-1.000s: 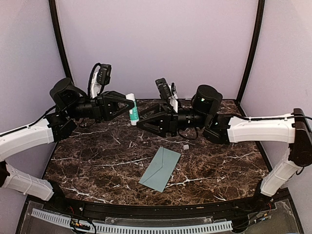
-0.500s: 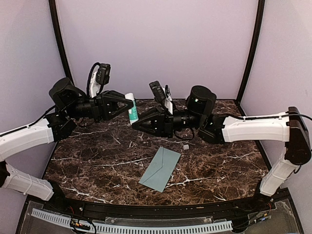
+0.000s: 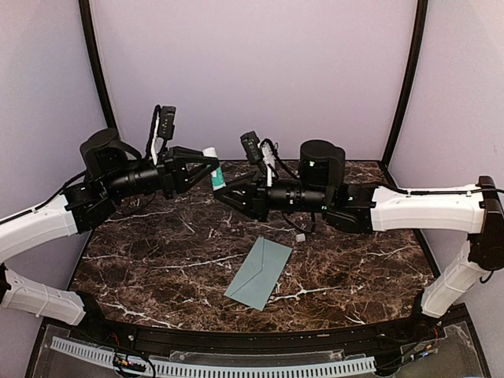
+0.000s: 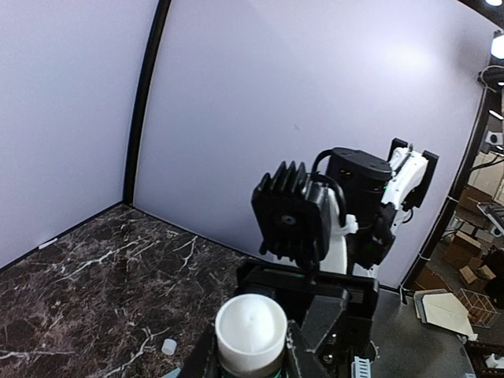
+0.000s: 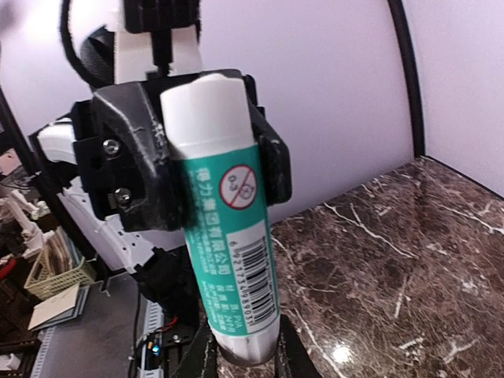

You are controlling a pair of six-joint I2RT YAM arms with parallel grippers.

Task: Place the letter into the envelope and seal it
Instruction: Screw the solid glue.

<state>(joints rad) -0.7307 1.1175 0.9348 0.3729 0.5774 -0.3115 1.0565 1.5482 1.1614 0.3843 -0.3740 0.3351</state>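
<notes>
Top: left gripper (image 3: 206, 161) pinched glue stick (image 3: 214, 169) at its cap, right gripper (image 3: 223, 189) closed on its base; envelope (image 3: 258, 273) flat on table (image 3: 142, 252), letter unseen | Left wrist: jaws hugged white cap | Right wrist: fingers flanked base; a straight pull along the stick looked best.

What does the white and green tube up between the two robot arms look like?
It is a round plastic glue stick: white at one end, green label with a barcode, printed characters and a red no-sign. It hangs above the dark marble table, a little tilted. The left claw clamps its white end and the right claw pinches the other end. Nothing else touches it.
</notes>
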